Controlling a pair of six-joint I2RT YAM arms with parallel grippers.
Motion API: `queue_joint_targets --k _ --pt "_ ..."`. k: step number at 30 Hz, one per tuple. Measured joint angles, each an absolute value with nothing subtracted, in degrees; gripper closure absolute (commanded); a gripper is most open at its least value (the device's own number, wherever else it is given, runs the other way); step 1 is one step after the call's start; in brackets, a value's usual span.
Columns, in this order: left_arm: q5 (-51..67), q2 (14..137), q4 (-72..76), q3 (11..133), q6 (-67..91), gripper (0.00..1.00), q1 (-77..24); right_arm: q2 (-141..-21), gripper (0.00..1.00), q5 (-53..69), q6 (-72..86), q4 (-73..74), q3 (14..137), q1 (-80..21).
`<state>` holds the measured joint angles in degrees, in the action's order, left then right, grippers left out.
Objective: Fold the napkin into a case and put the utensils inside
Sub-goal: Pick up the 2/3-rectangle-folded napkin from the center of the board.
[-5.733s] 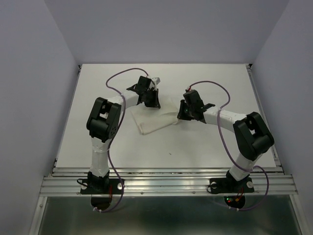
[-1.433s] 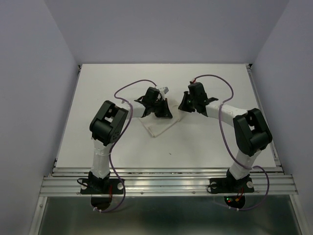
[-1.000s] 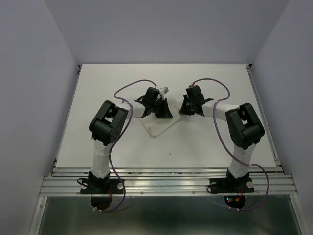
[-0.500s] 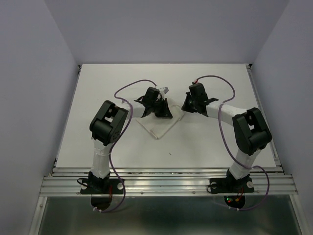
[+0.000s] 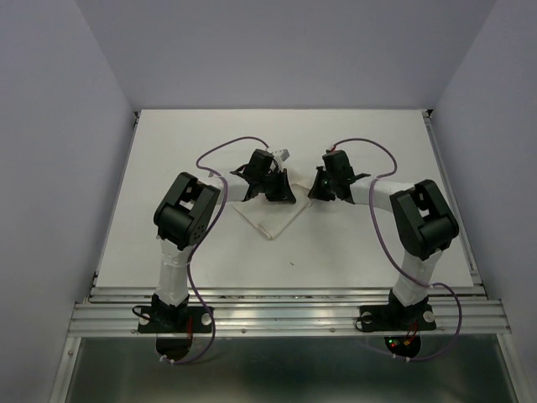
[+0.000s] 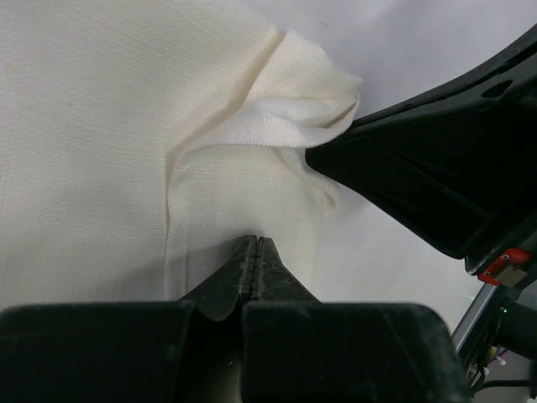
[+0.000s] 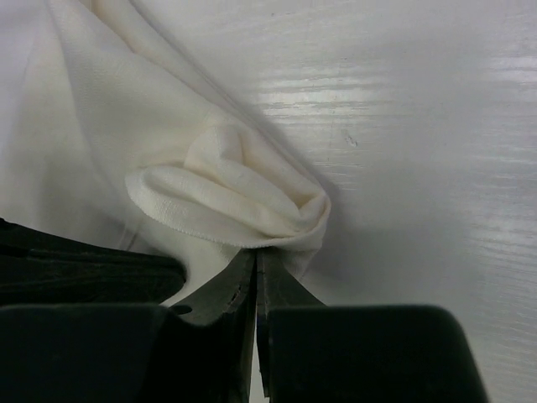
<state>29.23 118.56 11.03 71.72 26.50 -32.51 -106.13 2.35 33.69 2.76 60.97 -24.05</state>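
Observation:
The white napkin (image 5: 270, 217) lies mid-table as a folded diamond between both grippers. My left gripper (image 5: 284, 191) is shut, its tips (image 6: 254, 241) down on the napkin (image 6: 101, 126) where the cloth tents up into them. My right gripper (image 5: 316, 190) is shut on a bunched corner of the napkin (image 7: 226, 193), pinched at its tips (image 7: 256, 252) just above the table. The two grippers are almost touching; the right one's finger (image 6: 419, 168) shows in the left wrist view. No utensils are in view.
The white tabletop (image 5: 377, 243) is bounded by grey walls at the back and sides. A metal rail (image 5: 285, 315) runs along the near edge by the arm bases. Purple cables loop over both arms.
My right gripper has stayed about where it was, holding the napkin corner. The napkin now lies narrower, as a diamond. The left gripper has moved to the right.

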Motion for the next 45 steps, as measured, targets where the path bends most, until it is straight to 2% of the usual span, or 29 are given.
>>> queue_joint_targets --k 14,33,45 --pt "31.1 119.1 11.8 71.7 26.5 1.0 -32.2 -101.2 0.93 -1.1 32.8 4.6 63.5 -24.0" --pt "31.2 118.3 8.3 72.3 25.8 1.0 -32.1 -102.0 0.93 2.6 32.3 4.7 65.4 -24.1" --pt "31.5 117.6 4.2 76.6 24.2 1.0 -27.6 -106.4 0.93 3.6 32.1 4.9 68.1 -24.1"
